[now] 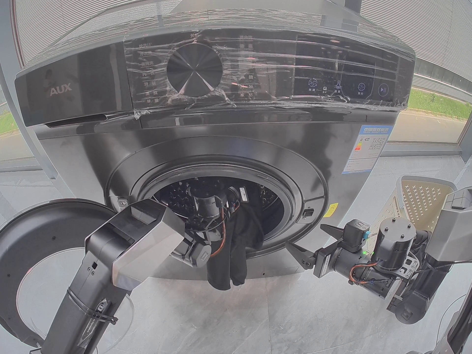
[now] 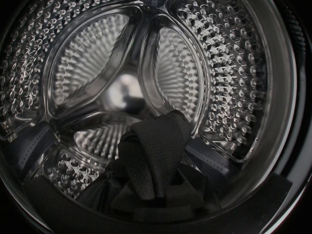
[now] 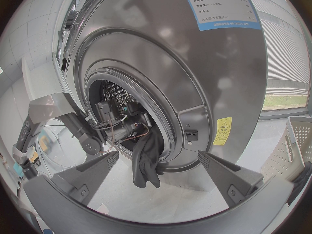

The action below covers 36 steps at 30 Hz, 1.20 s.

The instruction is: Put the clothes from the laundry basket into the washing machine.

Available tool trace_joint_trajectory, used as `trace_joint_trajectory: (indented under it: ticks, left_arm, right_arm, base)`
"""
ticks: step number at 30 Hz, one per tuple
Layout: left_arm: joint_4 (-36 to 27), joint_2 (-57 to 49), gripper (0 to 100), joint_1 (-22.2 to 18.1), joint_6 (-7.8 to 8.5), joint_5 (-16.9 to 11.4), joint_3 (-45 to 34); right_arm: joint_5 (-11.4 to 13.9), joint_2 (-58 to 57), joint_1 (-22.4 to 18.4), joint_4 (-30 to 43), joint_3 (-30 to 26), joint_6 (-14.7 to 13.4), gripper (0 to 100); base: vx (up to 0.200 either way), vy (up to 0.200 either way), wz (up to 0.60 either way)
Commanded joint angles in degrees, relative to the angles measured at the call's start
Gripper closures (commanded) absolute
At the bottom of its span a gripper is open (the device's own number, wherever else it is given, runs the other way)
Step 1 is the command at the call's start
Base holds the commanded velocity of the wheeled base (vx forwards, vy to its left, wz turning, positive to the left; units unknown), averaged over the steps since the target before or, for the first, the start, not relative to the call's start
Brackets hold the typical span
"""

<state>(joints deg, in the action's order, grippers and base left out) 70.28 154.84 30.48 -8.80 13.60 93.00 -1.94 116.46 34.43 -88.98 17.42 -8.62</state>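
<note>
The washing machine (image 1: 295, 138) stands in front of me with its round door (image 1: 34, 251) swung open to the left. My left gripper (image 2: 152, 186) is inside the steel drum (image 2: 227, 65), shut on a bunched black garment (image 2: 156, 147). In the head view the rest of that black garment (image 1: 226, 256) hangs out over the drum's lip toward the floor. My right gripper (image 1: 309, 239) hovers low at the machine's front right, open and empty, pointing at the opening. From the right wrist, the garment (image 3: 144, 160) dangles between its fingers (image 3: 227, 176), farther off.
A cream perforated laundry basket (image 1: 423, 197) stands on the floor to the right of the machine, behind my right arm, and its contents are hidden. Pale tiled floor (image 1: 275, 310) lies open in front of the machine.
</note>
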Motion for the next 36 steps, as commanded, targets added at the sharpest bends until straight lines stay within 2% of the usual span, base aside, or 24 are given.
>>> trace_joint_trajectory:
  ticks: [1, 6, 9, 19, 20, 25, 30, 31, 36]
  left_arm:
    - [-9.02, 8.54, 100, -2.35, 2.47, 1.69, 17.3]
    - [-12.8, 8.63, 100, -4.11, 2.47, 1.95, 21.59]
    - [-14.12, 8.19, 100, -4.81, 2.47, 1.95, 21.59]
    - [-13.68, 7.93, 100, -5.25, 2.83, 2.04, 21.59]
    - [-13.59, 7.84, 0, -5.25, 2.91, 2.04, 21.59]
    - [-13.24, 5.12, 0, -5.25, 2.83, 2.04, 21.52]
    - [-13.85, -1.12, 0, -4.81, 3.62, 1.51, 12.12]
    - [-14.47, -3.94, 0, -4.46, 3.79, 0.81, 7.63]
    - [-17.19, -10.35, 0, -2.53, 3.97, -3.15, -3.44]
  right_arm:
    - [0.09, 0.17, -0.06, -0.41, 0.07, 0.01, 0]
    - [0.09, 0.26, -0.32, -0.41, 0.33, 0.01, 0]
    - [0.09, 0.26, -0.24, -0.41, 0.25, 0.01, 0]
    - [0.09, 0.35, 0.03, -0.41, 0.25, 0.01, 0]
    - [0.09, 0.35, 0.03, -0.41, 0.25, 0.01, 0]
    - [0.09, 0.97, -0.32, -0.41, 0.51, 0.01, 0]
    - [0.09, 0.97, -0.5, -0.41, 0.6, 0.01, 0]
    - [0.09, 0.97, -0.5, -0.41, 0.6, 0.01, 0]
    - [0.09, 0.97, -0.5, -0.41, 0.51, 0.01, 0]
  base:
    - [0.0, 0.0, 0.0]
    - [0.0, 0.0, 0.0]
    - [0.0, 0.0, 0.0]
    - [0.0, 0.0, 0.0]
    - [0.0, 0.0, 0.0]
    - [0.0, 0.0, 0.0]
    - [0.0, 0.0, 0.0]
    - [0.0, 0.0, 0.0]
    - [0.0, 0.0, 0.0]
